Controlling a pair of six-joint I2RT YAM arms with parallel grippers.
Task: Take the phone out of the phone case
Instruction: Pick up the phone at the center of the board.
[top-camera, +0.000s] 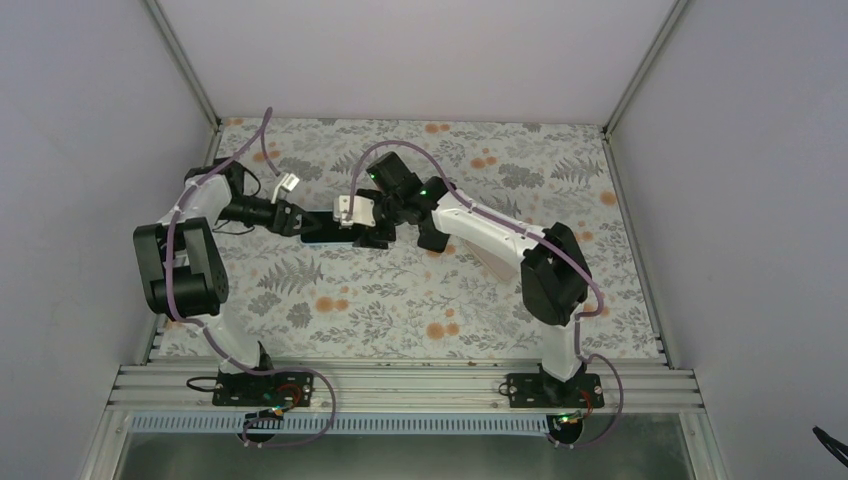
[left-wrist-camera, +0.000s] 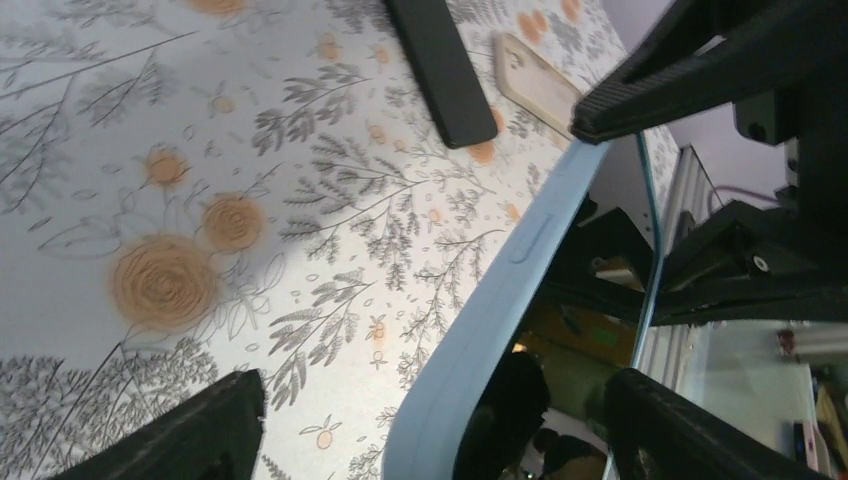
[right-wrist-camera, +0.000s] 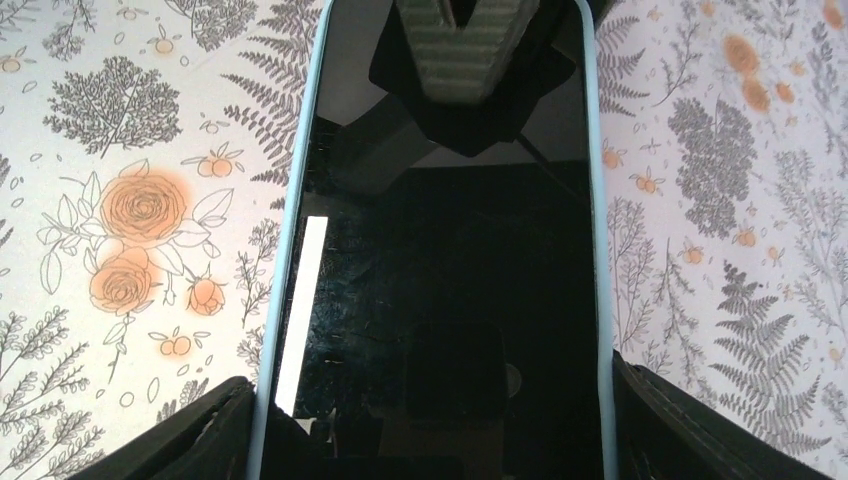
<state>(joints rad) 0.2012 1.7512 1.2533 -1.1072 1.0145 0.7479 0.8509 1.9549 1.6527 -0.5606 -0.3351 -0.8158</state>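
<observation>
The black phone in its light-blue case (right-wrist-camera: 440, 280) runs off the right wrist view's bottom edge, its far end hidden under a ribbed black pad (right-wrist-camera: 462, 50). From above, the left pincer (top-camera: 298, 221) and right pincer (top-camera: 372, 224) cover most of it. Beyond it, a flat beige object (left-wrist-camera: 540, 85) is partly hidden, unidentifiable.

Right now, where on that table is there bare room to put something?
Bare: the near strip of table between the arms' bases, and its far right corner. Crowded: mid-table, where left fingers and right fingers meet at the cased phone.
</observation>
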